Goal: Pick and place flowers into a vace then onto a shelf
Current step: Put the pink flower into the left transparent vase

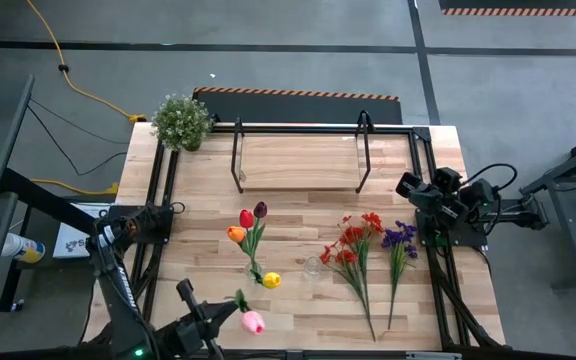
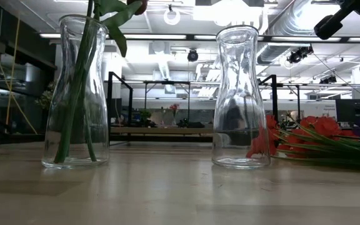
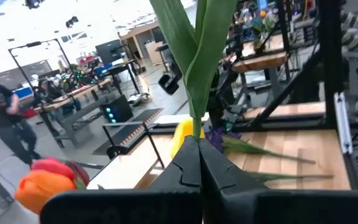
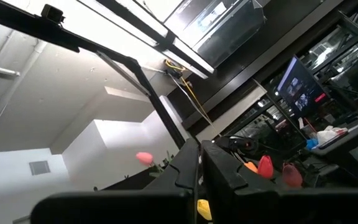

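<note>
Left jaws (image 3: 199,163) clamped on pink tulip (image 1: 253,321) green stem; right jaws (image 4: 201,163) together, empty, idle at table edge

Grey floor (image 1: 298,30), yellow cable (image 1: 78,90), bright ceiling lights (image 2: 230,9)

Red sprays (image 1: 353,245) and purple sprays (image 1: 399,238) lie on pale wood planks (image 1: 298,300).

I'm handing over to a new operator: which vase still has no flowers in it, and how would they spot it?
Start at the shelf along the table's far side, then come toward the near edge to the table's middle. Two clear glass vases stand there; the empty vase is the one nearer the red sprays lying flat, while its neighbour holds tulip stems.
</note>
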Action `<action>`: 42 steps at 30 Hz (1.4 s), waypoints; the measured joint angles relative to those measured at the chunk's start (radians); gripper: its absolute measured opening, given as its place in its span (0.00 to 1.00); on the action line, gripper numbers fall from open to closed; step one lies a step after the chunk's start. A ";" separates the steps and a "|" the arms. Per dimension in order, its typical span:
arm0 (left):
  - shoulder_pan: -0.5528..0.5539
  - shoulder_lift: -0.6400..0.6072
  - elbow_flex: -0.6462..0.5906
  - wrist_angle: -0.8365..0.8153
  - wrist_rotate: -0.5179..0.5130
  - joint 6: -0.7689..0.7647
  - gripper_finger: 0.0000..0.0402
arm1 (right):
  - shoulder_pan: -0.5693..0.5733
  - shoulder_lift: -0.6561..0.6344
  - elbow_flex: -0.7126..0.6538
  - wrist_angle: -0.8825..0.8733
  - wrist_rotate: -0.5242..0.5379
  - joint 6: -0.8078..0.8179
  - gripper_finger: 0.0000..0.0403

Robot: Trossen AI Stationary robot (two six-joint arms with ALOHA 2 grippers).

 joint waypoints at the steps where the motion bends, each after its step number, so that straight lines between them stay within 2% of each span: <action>1: 0.005 0.000 -0.016 0.001 0.002 -0.014 0.05 | 0.000 0.000 0.000 0.000 0.005 0.000 0.03; 6: 0.029 -0.002 -0.059 -0.001 0.000 -0.055 0.05 | 0.000 0.000 0.000 -0.003 0.020 0.022 0.03; 21: 0.161 -0.056 -0.059 0.000 -0.003 -0.030 0.05 | 0.000 0.000 0.000 -0.005 0.039 0.023 0.03; 32: 0.177 -0.129 -0.059 0.038 -0.001 -0.043 0.05 | 0.000 0.000 0.000 -0.006 0.035 0.023 0.03; 42: 0.158 -0.137 0.068 0.094 -0.004 0.049 0.05 | 0.000 0.000 0.000 -0.011 0.017 0.023 0.03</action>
